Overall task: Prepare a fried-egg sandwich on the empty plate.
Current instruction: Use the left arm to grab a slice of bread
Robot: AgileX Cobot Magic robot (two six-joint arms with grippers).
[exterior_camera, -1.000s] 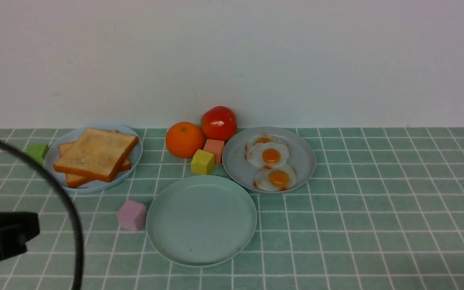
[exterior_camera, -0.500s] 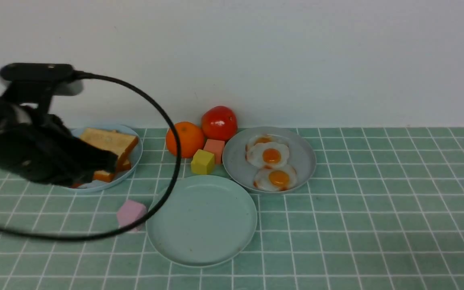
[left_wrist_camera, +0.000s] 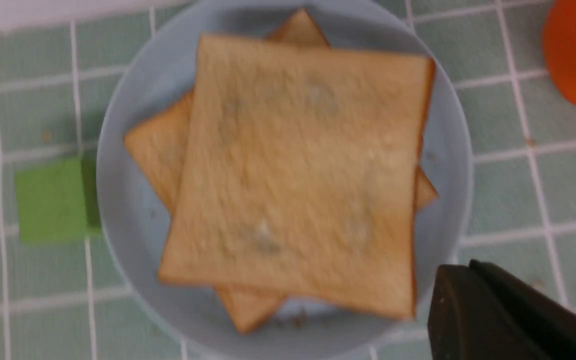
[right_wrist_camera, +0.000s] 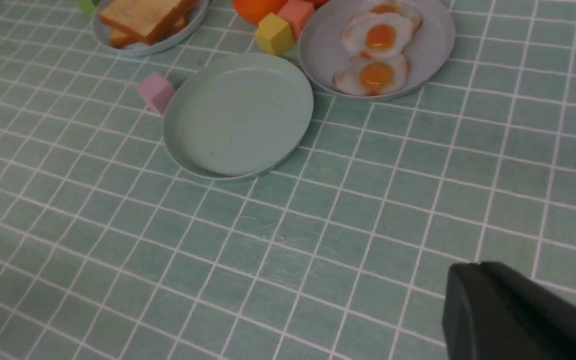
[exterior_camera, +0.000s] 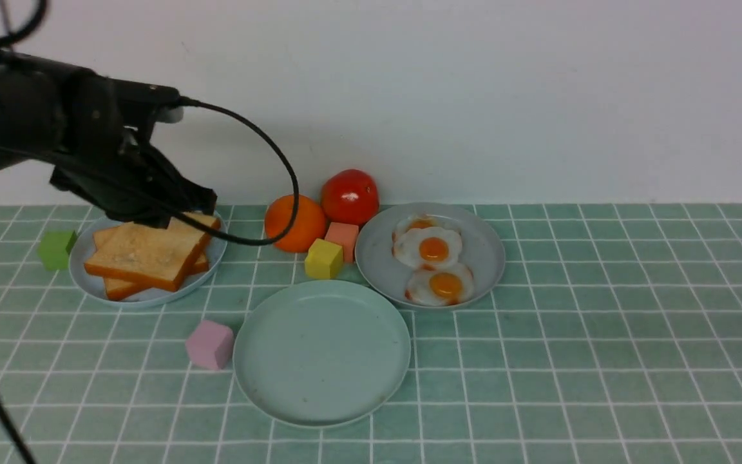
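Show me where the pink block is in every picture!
Front view: pink block sits beside the empty plate, on its left.
Left wrist view: not in it.
Right wrist view: pink block beside that plate's rim, on the toast side.
Shared landmark: the toast stack, seen in all three views.

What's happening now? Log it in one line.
left fingers: above toast stack, opening unclear | right fingers: shut, holding nothing | toast stack: both slices on sky-blue plate | sea-green plate: empty | eggs: on grey plate
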